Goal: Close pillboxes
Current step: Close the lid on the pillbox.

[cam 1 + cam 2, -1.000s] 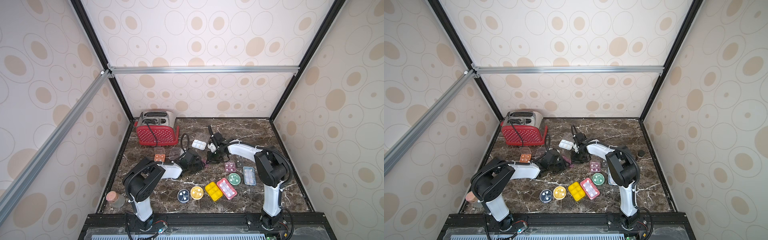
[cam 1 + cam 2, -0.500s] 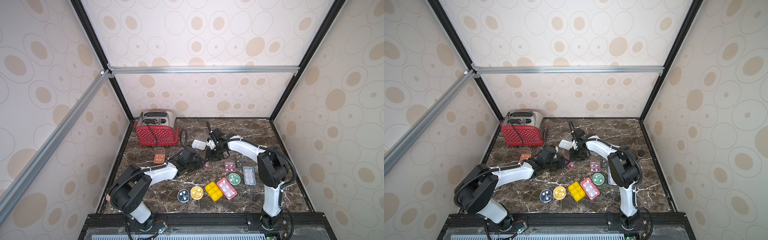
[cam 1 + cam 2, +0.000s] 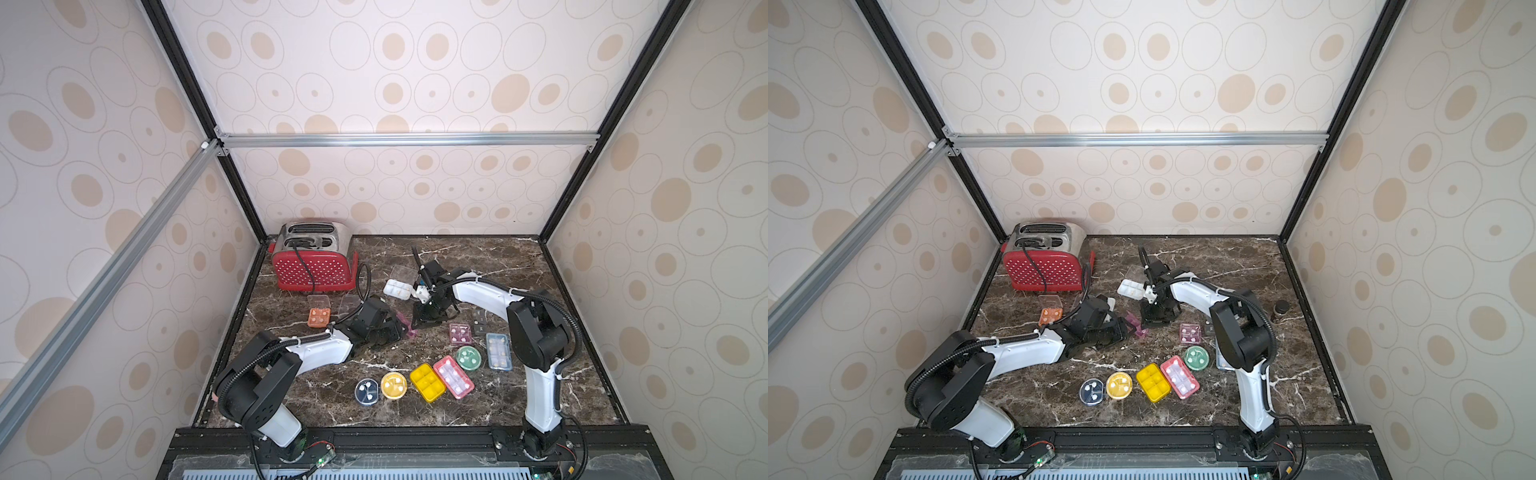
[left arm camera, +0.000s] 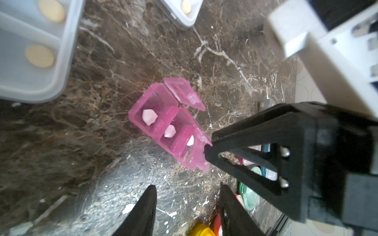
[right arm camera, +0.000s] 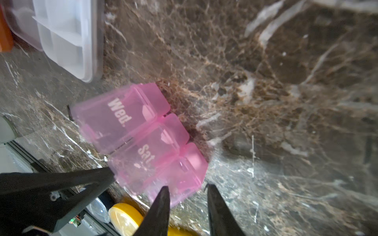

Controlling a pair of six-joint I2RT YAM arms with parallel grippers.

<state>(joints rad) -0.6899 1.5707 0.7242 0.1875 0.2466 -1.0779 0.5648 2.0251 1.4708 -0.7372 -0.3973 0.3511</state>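
Observation:
A pink three-compartment pillbox [image 4: 169, 124] lies mid-table with a white pill in each cell; all three lids stand open. In both top views it sits between the arms [image 3: 406, 325] [image 3: 1137, 326]. My left gripper [image 4: 187, 190] is open and empty just short of it. My right gripper [image 5: 188, 187] is open at the box's [image 5: 143, 139] end corner, one fingertip [image 4: 207, 151] touching it. The white pillbox [image 3: 398, 289] and the orange pillbox [image 3: 319, 316] stand with lids up.
A red dotted toaster [image 3: 313, 262] stands at the back left. Near the front lie closed boxes: blue round [image 3: 367, 391], yellow round [image 3: 393, 385], yellow [image 3: 427, 382], red [image 3: 453, 376], green round [image 3: 469, 357], blue [image 3: 498, 351], maroon [image 3: 460, 333]. A dark jar [image 3: 1281, 309] stands right.
The left arm's elbow has dropped and the arm lies stretched out low. The left jaws have opened wider. Both grippers stay at the pink box.

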